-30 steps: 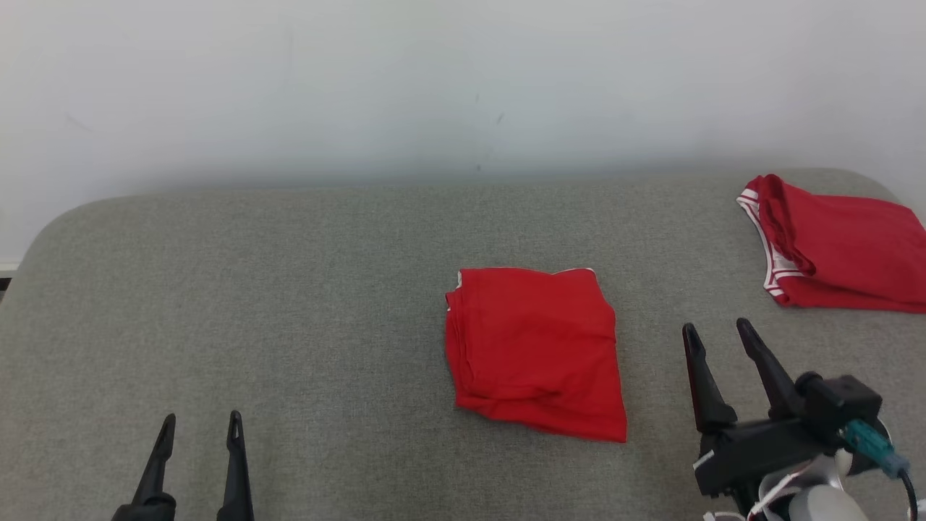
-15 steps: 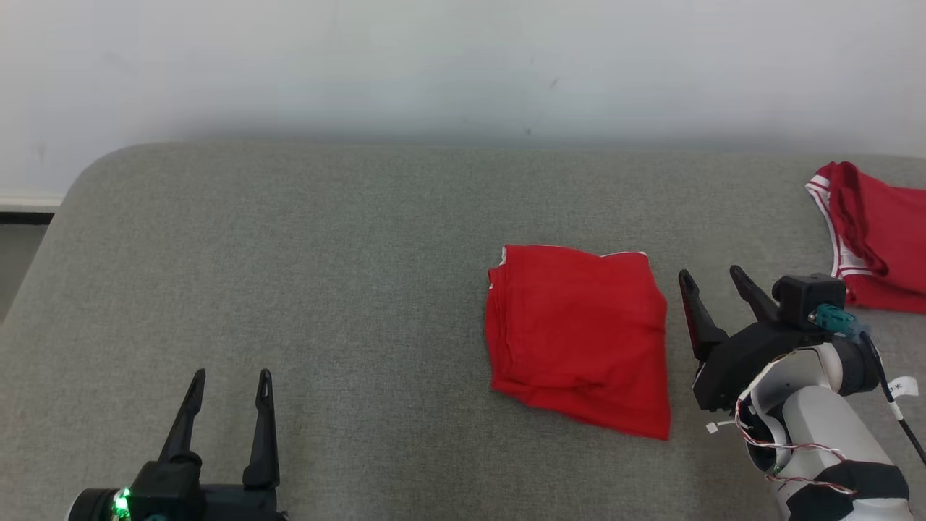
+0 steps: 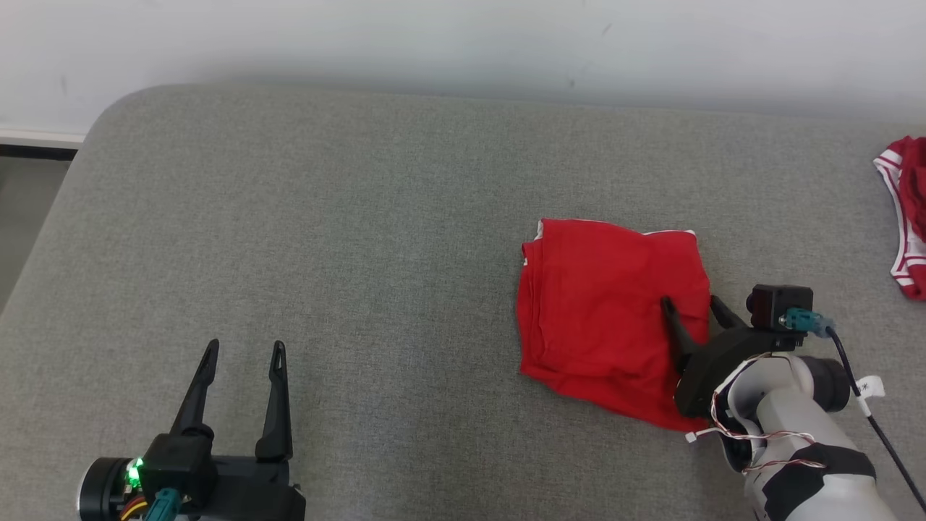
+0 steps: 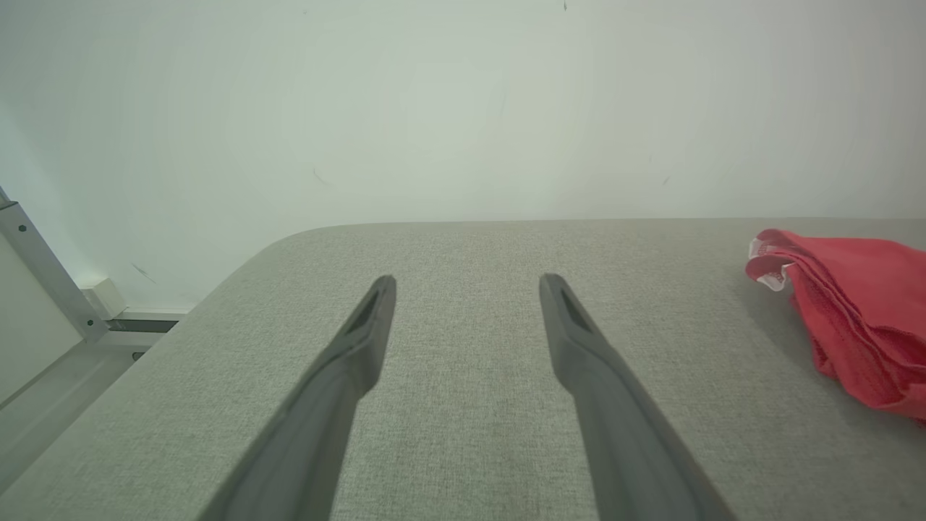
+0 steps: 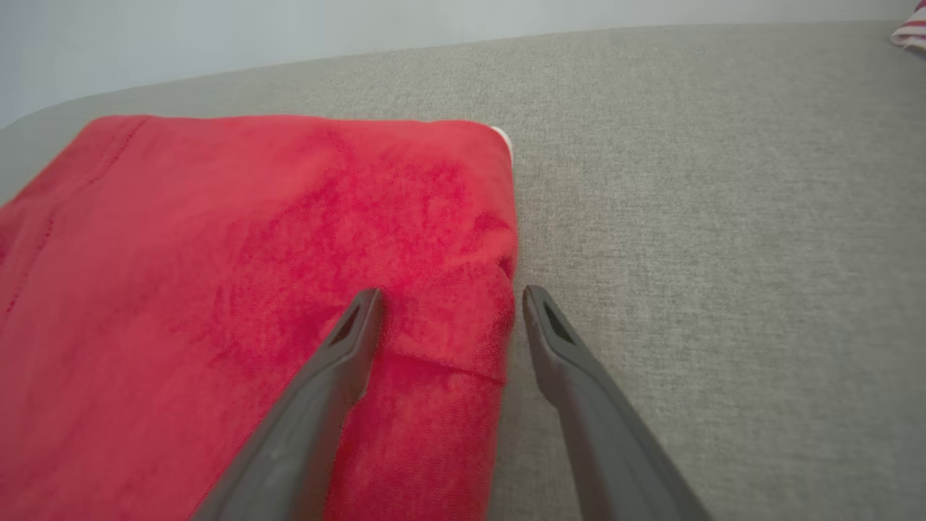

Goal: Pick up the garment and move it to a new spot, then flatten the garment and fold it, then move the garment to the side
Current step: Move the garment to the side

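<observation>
Folded garment (image 3: 600, 304) lies right of centre. Right end effector (image 3: 689, 299) is open, astride its right edge (half over it). Left end effector (image 3: 246, 344) is open, lower left.

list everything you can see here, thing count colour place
folded garment: one, red, right of middle on the padded surface
second garment: one, red with white striped trim, far right edge of the head view, partly cut off
padded surface: one, grey fabric, rounded corner at far left
wall: one, white, behind the surface
left gripper: one, dark, open, over bare surface at lower left, apart from both garments
right gripper: one, dark, open, straddling the folded garment's right edge, one finger over the cloth, the other over the surface
right forearm: one, pale with loose wires, lower right
</observation>
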`<state>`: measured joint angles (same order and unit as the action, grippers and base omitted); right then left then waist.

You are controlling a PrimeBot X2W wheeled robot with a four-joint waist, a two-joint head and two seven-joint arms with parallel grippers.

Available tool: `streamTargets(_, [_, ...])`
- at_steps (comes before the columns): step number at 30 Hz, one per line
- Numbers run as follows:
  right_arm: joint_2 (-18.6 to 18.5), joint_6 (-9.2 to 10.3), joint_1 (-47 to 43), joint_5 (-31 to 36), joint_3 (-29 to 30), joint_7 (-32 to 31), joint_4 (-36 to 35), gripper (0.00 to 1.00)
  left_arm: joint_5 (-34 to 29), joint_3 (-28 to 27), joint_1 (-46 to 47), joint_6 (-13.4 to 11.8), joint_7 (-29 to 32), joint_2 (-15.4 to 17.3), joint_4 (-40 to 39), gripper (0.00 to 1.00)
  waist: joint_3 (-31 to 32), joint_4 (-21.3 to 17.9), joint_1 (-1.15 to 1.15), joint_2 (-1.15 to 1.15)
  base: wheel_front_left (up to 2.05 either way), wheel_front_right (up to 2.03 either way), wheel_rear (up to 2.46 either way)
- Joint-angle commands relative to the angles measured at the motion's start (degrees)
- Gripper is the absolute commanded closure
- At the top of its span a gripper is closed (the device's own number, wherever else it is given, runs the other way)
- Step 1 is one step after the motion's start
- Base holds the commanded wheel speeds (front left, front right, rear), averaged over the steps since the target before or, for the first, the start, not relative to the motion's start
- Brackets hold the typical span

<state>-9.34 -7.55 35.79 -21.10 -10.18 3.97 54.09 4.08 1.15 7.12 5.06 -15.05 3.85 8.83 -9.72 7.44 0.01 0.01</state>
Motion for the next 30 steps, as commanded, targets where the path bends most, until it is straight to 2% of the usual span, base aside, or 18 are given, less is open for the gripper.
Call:
streamTargets(1, [0.3, 0.17, 0.5, -0.8, -0.2, 0.9, 0.9, 0.0, 0.5, 0.0, 0.7, 0.0, -0.2, -0.2, 0.1, 0.0, -0.4, 0.3, -0.01, -0.01, 0.0, 0.0, 0.0])
streamTargets(8, [2.6, 0.17, -2.1, -3.8, -2.4, 2.6, 5.3, 0.0, 0.5, -0.8, 0.0, -0.5, -0.2, -0.3, -0.6, 0.0, -0.9, -0.6, -0.01, -0.01, 0.0, 0.0, 0.0])
streamTargets(9, [2.8, 0.17, -2.2, -4.2, -2.7, 2.5, 5.6, 0.14, 0.5, -0.9, -0.2, -0.6, -0.2, -0.3, -0.6, 0.0, -1.0, -0.8, -0.01, -0.01, 0.0, 0.0, 0.0])
streamTargets(10, [3.0, 0.17, -2.2, -4.5, -3.2, 2.5, 5.8, 0.62, 0.5, -1.0, -0.3, -0.7, -0.2, -0.3, -0.7, 0.0, -1.0, -1.0, -0.01, -0.01, 0.0, 0.0, 0.0])
streamTargets(11, [3.1, 0.17, -2.1, -5.0, -3.7, 2.6, 5.9, 1.0, 0.6, -1.0, -0.3, -0.8, -0.2, -0.3, -0.7, 0.0, -1.1, -1.2, -0.01, -0.01, 0.0, 0.0, 0.0])
streamTargets(14, [2.0, 0.18, -0.2, -5.7, -4.9, 3.3, 5.5, 1.0, 0.7, -1.1, 0.2, -0.8, -0.2, -0.4, -0.9, 0.0, -1.5, -1.8, -0.01, -0.01, 0.0, 0.0, 0.0])
streamTargets(21, [-3.6, 0.18, 5.5, -6.3, -9.0, 3.2, 2.8, 1.0, 0.7, -1.4, 1.6, -0.6, -0.1, -0.4, -2.0, 0.0, -4.4, -3.4, -0.01, -0.01, 0.0, 0.0, 0.0])
streamTargets(30, [-16.0, 0.17, 12.1, -10.2, -16.1, 0.8, -4.8, 1.0, 0.7, -0.4, 4.0, -0.3, -0.2, -0.6, -2.8, 0.0, -10.2, -6.3, -0.01, -0.01, 0.0, 0.0, 0.0])
